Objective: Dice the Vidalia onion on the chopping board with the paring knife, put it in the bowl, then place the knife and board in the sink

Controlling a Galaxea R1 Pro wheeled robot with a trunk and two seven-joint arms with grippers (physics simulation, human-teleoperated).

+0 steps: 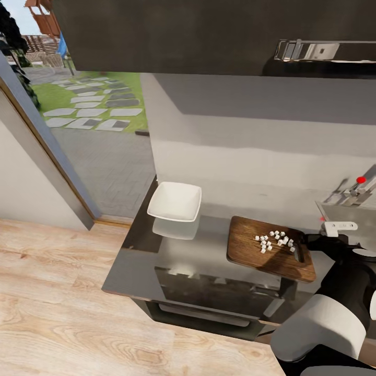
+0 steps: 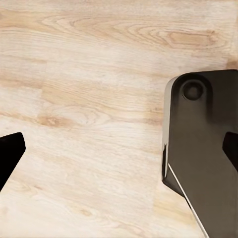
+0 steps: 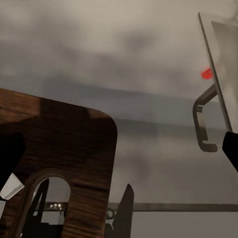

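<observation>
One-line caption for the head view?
Diced onion sits on the chopping board; the empty bowl waits on the countertop.

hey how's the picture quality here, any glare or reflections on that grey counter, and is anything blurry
Head view: the glossy countertop mirrors the white bowl just beneath it; the diced onion on the chopping board stays crisp. Right wrist view: dim and hazy, the board soft-edged. Left wrist view: evenly lit wood floor, sharp grain.

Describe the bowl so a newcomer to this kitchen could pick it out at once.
Start at the long glossy grey countertop that runs from the glass door toward the sink. At its door end, against the wall, sits the bowl. It is shallow, white, square with rounded corners and empty, unlike the brown chopping board beside it, which carries the diced onion.
</observation>
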